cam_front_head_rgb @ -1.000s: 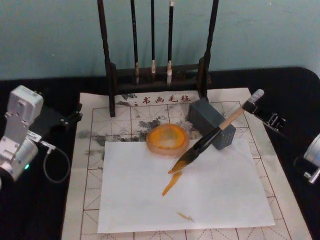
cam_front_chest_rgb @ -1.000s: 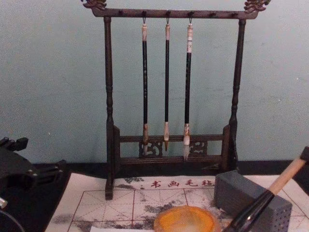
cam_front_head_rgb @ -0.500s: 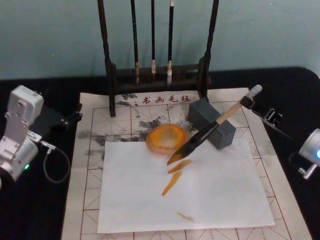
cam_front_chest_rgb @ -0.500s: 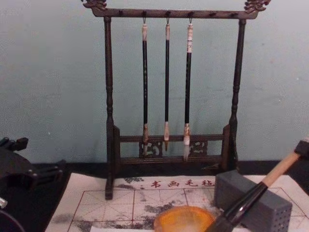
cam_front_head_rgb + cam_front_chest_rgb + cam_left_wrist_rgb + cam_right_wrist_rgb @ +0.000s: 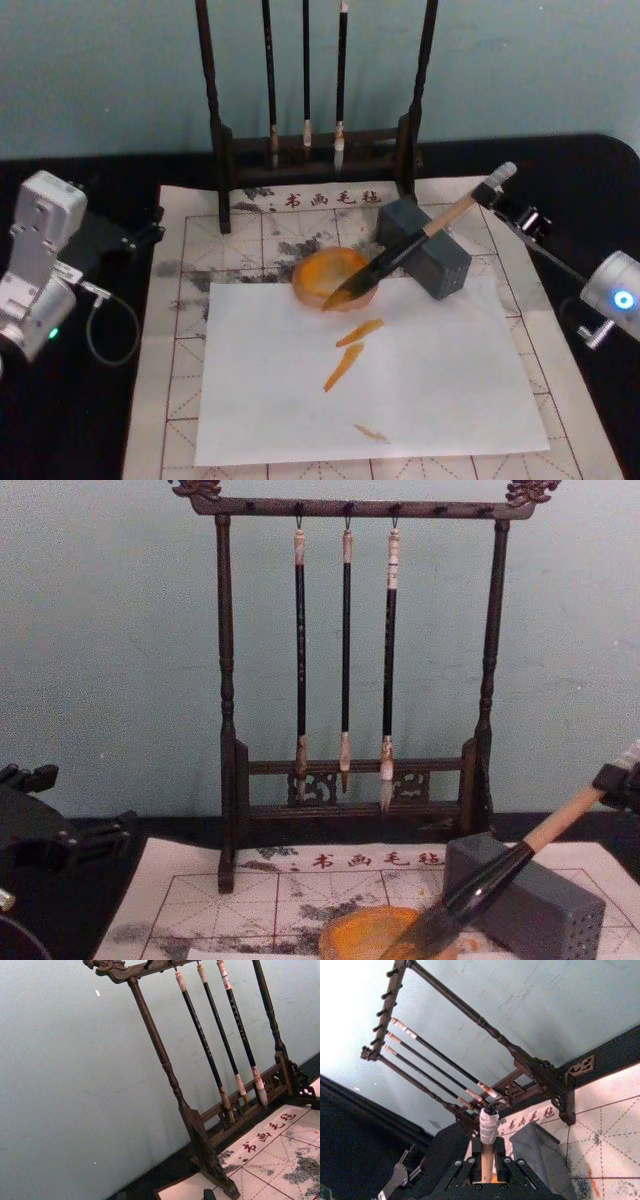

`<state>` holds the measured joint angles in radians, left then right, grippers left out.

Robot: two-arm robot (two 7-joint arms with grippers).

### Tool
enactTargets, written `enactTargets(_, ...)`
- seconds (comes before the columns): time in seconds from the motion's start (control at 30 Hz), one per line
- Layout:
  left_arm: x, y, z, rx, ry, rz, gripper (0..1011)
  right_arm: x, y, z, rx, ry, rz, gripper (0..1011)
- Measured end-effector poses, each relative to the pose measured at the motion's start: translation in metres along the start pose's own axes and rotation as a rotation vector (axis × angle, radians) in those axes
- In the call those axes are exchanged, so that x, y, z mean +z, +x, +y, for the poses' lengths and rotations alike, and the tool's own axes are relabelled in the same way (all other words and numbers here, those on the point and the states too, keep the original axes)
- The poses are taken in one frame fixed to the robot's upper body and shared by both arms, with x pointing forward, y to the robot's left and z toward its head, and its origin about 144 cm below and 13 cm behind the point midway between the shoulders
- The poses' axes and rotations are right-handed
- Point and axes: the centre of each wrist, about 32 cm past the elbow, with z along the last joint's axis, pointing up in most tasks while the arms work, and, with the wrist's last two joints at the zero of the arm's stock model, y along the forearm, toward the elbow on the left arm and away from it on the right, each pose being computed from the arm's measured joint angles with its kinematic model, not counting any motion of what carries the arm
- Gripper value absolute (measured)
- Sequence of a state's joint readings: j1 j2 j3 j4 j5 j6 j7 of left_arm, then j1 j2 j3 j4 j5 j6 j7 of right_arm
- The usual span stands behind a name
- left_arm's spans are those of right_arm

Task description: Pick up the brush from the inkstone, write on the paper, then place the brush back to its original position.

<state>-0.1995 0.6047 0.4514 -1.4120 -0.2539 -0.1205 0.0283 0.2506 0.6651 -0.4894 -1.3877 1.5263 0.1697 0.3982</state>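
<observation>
Head view, centre right: right end effector (image 5: 492,192) clamps brush (image 5: 400,255) top, bristles angled onto orange dish (image 5: 316,280), probably for set-down; left arm (image 5: 40,265) idle.

- A dark wooden brush rack (image 5: 165,1067) slants across the view, in front of a pale teal wall (image 5: 75,1085).
- Three thin dark-handled brushes (image 5: 222,1042) hang side by side from its top bar, their pale tips near the lower rails.
- The rack's foot stands at the edge of the paper (image 5: 287,1147), which carries red grid lines, red characters (image 5: 267,1135) and grey smudges (image 5: 302,1170).
</observation>
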Motion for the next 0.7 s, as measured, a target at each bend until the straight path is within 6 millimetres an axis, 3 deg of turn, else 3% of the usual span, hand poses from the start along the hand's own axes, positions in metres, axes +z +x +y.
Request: enactTargets(0.7,0.000,0.000,0.000,0.000,0.000,0.000,1001,-0.009,0.003,0.031,-0.058,0.049,0.004,175)
